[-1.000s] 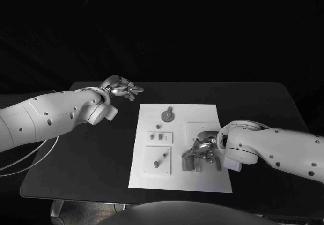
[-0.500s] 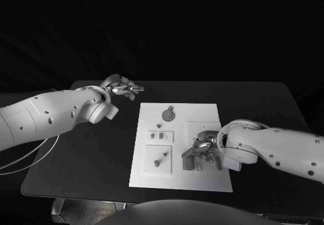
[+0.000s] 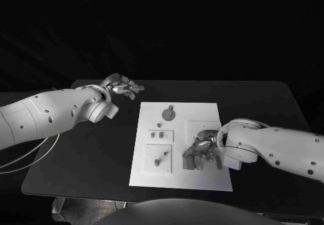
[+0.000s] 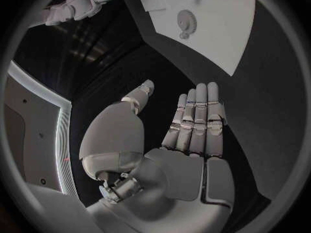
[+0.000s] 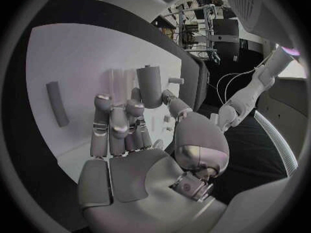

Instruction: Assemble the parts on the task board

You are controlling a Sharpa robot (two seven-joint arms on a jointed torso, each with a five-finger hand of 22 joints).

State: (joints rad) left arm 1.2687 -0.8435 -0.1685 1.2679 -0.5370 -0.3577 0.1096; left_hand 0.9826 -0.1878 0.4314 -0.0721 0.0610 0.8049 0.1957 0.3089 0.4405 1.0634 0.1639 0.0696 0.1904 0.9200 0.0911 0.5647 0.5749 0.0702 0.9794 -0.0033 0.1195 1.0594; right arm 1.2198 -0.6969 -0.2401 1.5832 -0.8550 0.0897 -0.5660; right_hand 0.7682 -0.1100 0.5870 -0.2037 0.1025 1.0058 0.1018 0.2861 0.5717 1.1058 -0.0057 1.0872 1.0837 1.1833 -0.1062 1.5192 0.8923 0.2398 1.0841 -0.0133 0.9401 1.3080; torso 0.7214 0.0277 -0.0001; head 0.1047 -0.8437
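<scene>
Task board (image 3: 202, 112): unmoved on worktop (image 3: 270, 103).
Right hand (image 3: 200, 152): grasps cylindrical peg (image 5: 148, 86), barely shifted over board's near edge; insertion pending.
Left hand (image 3: 123, 86): released, holding still slightly beyond board's far corner.

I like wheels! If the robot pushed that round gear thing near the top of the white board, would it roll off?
Probably not. The gear lies flat on the task board, so it would likely slide, not roll. It looks small and stiff, so probably light. The toothed rim in the left wrist view may give fingers some grip.

No text, label, brand, number or sign can be read on the flat white rectangular task board (image 3: 181, 145), its small parts or the black table (image 3: 263, 103).
</scene>
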